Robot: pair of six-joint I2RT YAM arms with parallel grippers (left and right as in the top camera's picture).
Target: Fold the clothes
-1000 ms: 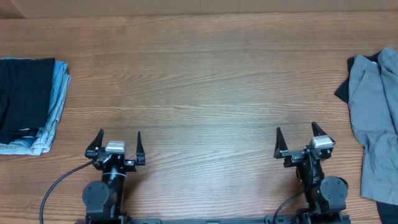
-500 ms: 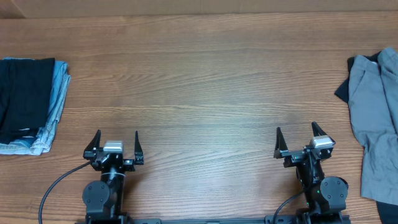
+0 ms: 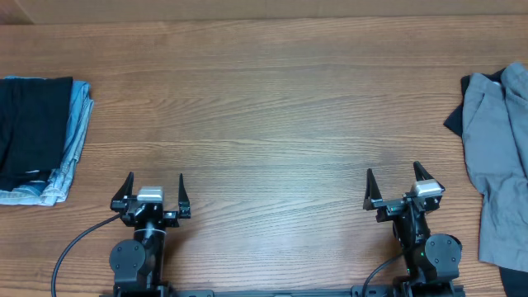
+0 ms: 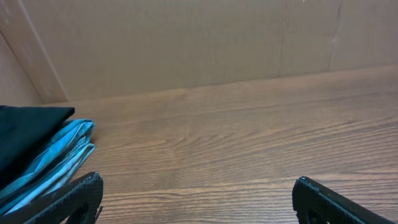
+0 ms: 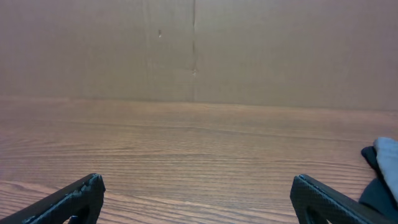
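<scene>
From above, the wooden table [image 3: 272, 107] has clothes at both ends. At its left edge lies a folded stack: a black garment [image 3: 33, 124] on top of light-blue denim [image 3: 76, 136], whose edges show along the right and near sides. At the right edge a grey garment [image 3: 495, 165] lies loose and rumpled, with a dark cloth [image 3: 455, 120] showing at its left side. The left gripper [image 3: 157, 177] and the right gripper [image 3: 393, 170] sit at the near edge, well apart from both piles, each with its fingers spread wide and nothing between them. In the left wrist view, the left gripper [image 4: 196, 186] is released over bare wood; the black garment [image 4: 25, 134] and the blue denim [image 4: 59, 155] under it lie off to the left, and a cardboard wall [image 4: 186, 43] stands behind the table. In the right wrist view, the right gripper [image 5: 196, 186] is likewise released and grasps nothing; a bit of the grey garment [image 5: 388, 152] and the dark cloth [image 5: 376, 193] shows at the right edge, beside the right fingertip.
</scene>
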